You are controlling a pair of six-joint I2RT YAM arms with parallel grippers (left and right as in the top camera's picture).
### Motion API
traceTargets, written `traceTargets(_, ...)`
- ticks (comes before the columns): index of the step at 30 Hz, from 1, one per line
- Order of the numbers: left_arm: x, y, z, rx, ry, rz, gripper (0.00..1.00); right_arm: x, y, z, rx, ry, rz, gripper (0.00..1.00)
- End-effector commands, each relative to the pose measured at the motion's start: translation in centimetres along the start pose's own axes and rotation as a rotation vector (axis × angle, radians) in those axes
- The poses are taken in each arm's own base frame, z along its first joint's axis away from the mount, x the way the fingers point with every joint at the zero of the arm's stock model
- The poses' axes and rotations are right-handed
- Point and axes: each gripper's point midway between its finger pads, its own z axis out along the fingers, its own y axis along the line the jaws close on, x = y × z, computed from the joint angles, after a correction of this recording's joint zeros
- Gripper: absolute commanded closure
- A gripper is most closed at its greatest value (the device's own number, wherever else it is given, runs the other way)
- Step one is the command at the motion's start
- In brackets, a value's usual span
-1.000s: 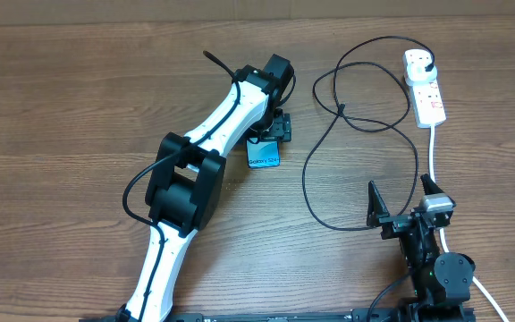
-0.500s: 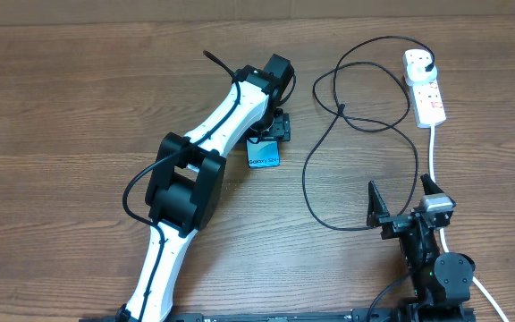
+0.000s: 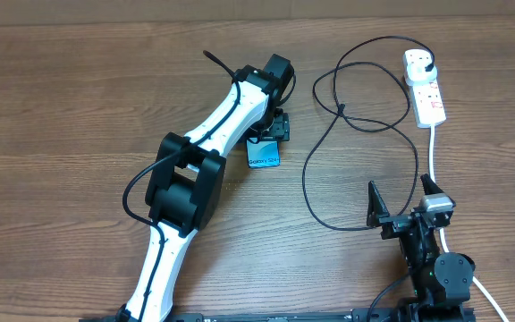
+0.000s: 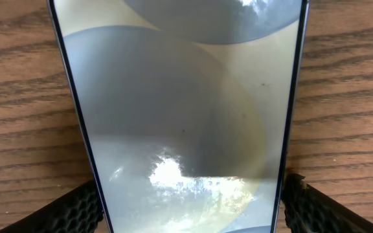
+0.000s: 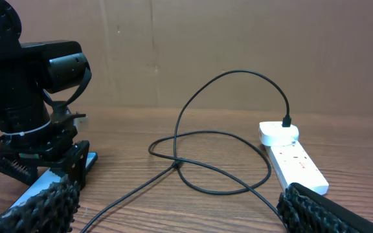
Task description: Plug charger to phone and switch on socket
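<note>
On the left, we see the left arm (image 3: 195, 170) stretched diagonally from the near edge of the table (image 3: 79, 107) up toward its middle, elbow bent, wrist pointing down. The left gripper (image 3: 275, 127) sits over the phone (image 3: 263, 154). In the left wrist view its two black meshed fingers (image 4: 76, 208) stand at either long edge of the phone, pads against its sides, so we read it as clamped on the phone.

The phone lies flat on the wood near the table's middle. Its near end pokes out from under the gripper, light blue with dark lettering. Seen close from the wrist, its glass reflects grey and cream shapes and one bright spot.

Right of it, the charger (image 3: 340, 110) lies as a thin black cable in loose, crossing loops. Its black plug sits in the far end of the socket (image 3: 427, 94). We cannot make out the small connector tip.

The right arm is folded low at the near edge. The right gripper (image 3: 401, 199) points away from the robot, with its fingers spread wide and nothing between them. One sweep of the cable runs just in front of it.

Farthest right, the socket is a white strip with red markings, lying lengthwise at the far side of the table. Its thick white cord trails toward the robot past the right gripper. We cannot tell how the switch is set.
</note>
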Motion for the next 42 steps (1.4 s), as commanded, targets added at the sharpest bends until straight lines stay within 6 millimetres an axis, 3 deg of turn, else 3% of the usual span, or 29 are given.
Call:
traceTargets(1,1.0,0.5,1.8,-0.015,0.046,-0.001,0.16,0.2,0.0,0.0,0.001,-0.003,-0.002,0.0)
traceTargets(32,1.0,0.5,1.8,-0.008,0.049,-0.022,0.24,0.2,0.0,0.0,0.001,-0.003,-0.002,0.0)
traceTargets(42,0.3,0.0,0.1,0.001,0.035,-0.022,0.25,0.2,0.0,0.0,0.001,-0.003,-0.002,0.0)
